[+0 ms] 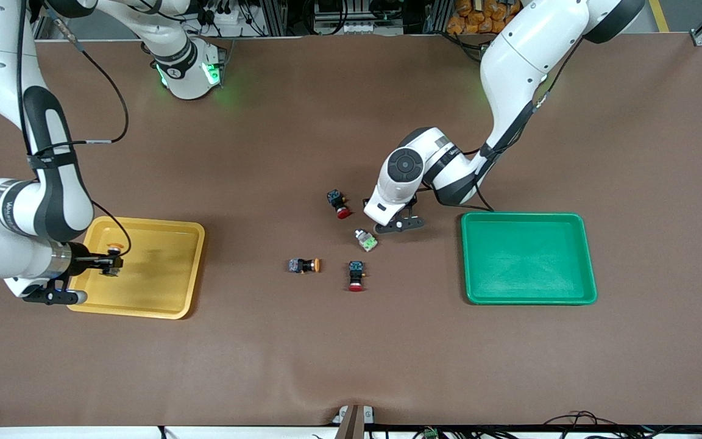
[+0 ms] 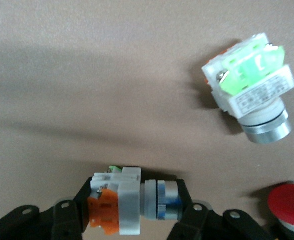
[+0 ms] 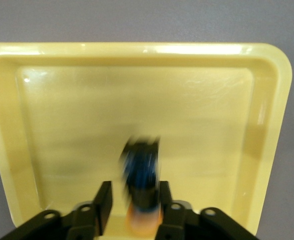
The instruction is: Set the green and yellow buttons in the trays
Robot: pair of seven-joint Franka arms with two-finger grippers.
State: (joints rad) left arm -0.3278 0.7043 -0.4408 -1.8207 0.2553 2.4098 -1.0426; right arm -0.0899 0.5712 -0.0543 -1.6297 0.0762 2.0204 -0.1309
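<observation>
Two grippers: right gripper (image 3: pixel 133 207) should release its pinched yellow switch (image 1: pixel 114 248) low over the yellow tray (image 1: pixel 162 305); left gripper (image 2: pixel 132 220) pinches a whitish switch (image 2: pixel 118 207).

No text could be read with any certainty. The switch with the green block (image 2: pixel 250 86) carried a small white label of printed lines, too fine to make out. A dark band on the right arm (image 1: pixel 8 210) and one on the left arm (image 1: pixel 448 160) bore lettering, also illegible.
</observation>
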